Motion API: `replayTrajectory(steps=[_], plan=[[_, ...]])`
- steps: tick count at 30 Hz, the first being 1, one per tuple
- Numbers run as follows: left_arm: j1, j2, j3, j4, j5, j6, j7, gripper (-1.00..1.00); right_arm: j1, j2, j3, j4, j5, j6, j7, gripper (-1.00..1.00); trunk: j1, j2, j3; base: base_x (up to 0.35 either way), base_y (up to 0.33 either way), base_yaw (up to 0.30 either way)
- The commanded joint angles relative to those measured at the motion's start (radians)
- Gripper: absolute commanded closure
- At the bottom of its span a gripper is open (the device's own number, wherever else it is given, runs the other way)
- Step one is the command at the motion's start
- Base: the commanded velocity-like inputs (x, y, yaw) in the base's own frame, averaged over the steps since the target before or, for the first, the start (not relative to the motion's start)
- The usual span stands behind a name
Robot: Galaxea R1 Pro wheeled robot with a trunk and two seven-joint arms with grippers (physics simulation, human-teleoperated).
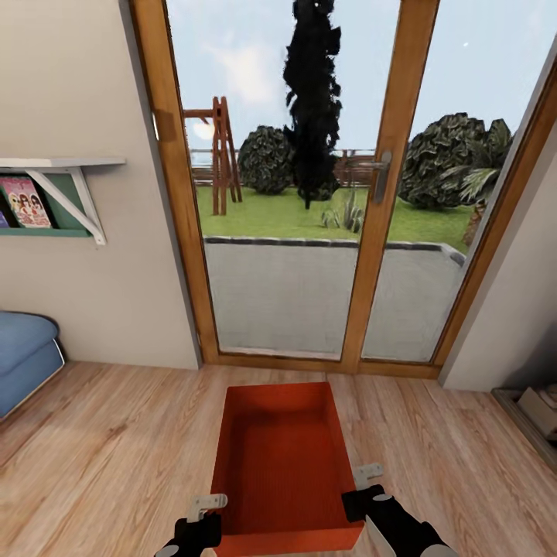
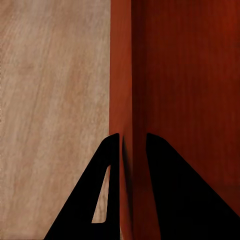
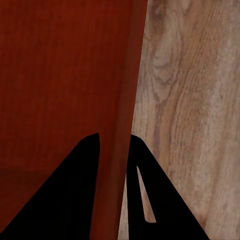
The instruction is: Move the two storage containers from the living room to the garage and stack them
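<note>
One orange-red storage container (image 1: pixel 282 456), open-topped and empty, hangs level just in front of me over the light wood plank floor (image 1: pixel 116 441) of the living room. My left gripper (image 1: pixel 213 507) is shut on its left wall near the near corner. My right gripper (image 1: pixel 360 483) is shut on its right wall. In the left wrist view the black fingers (image 2: pixel 95 200) straddle the ribbed wall (image 2: pixel 122 75), one inside and one outside. The right wrist view has the same grip (image 3: pixel 115 140) on the opposite wall (image 3: pixel 127 75). The garage is out of view.
Straight ahead stands a wooden-framed glass double door (image 1: pixel 391 155) with a garden behind it. A blue sofa (image 1: pixel 23 356) and a wall shelf with books (image 1: pixel 54 193) are at the left. A low shelf (image 1: pixel 534 410) sits at the right wall.
</note>
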Motion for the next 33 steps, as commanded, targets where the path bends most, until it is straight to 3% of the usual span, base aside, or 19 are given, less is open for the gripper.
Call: replayTrajectory(steps=[1, 27, 33], plan=[[0.0, 0.004, 0.019, 0.004, -0.012, -0.001, 0.007, 1.0, 0.0, -0.002, 0.021, -0.004, 0.026, -0.014, -0.01, 1.0, -0.004, 0.007, 0.002, 0.0, 0.0, 0.0], [0.0, 0.004, 0.019, 0.003, -0.012, -0.001, 0.007, 1.0, 0.0, -0.002, 0.021, -0.006, 0.026, -0.014, -0.01, 1.0, -0.104, 0.189, 0.084, 0.0, 0.0, 0.0], [0.0, 0.005, 0.019, 0.001, -0.011, -0.001, 0.007, 1.0, 0.0, 0.0, 0.022, -0.006, 0.027, -0.013, -0.009, 1.0, -0.104, 0.189, 0.084, 0.0, 0.0, 0.0]])
